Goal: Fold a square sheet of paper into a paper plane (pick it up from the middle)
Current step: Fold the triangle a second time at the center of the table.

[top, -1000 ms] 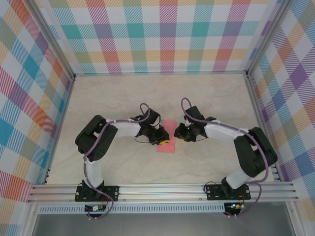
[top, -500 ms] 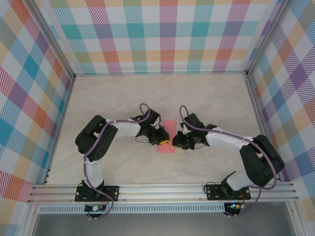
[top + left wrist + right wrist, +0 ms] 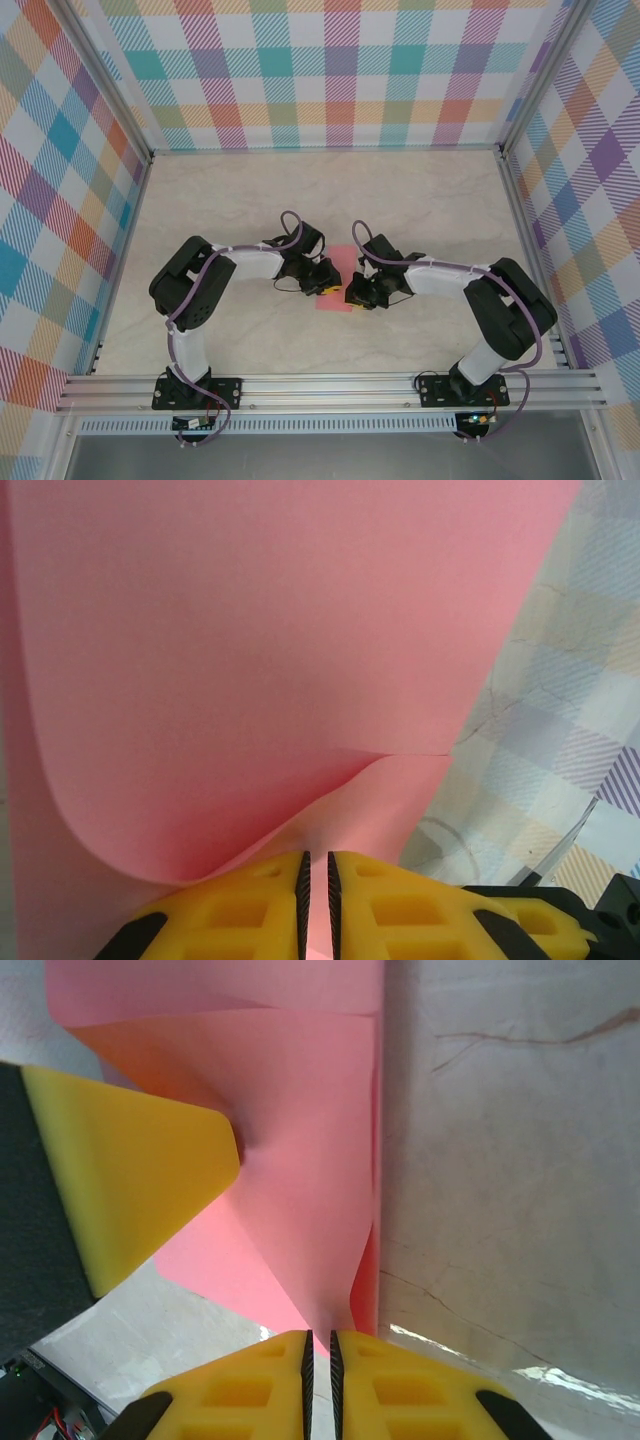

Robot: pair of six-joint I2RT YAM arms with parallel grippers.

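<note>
Sheet on table betw. L jaws & R jaws (both touching).

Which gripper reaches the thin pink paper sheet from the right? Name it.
The right gripper, at the paper's right edge; the left gripper pinches its left.

Square sheet of paper, pink, on bench; left claw at its left edge, right claw at its right.

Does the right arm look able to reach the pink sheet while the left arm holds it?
Probably yes: the right arm looks to have its jaws at an edge of the square sheet of paper, bare table beside it. The left arm's yellow finger sits alongside, not blocking.
</note>
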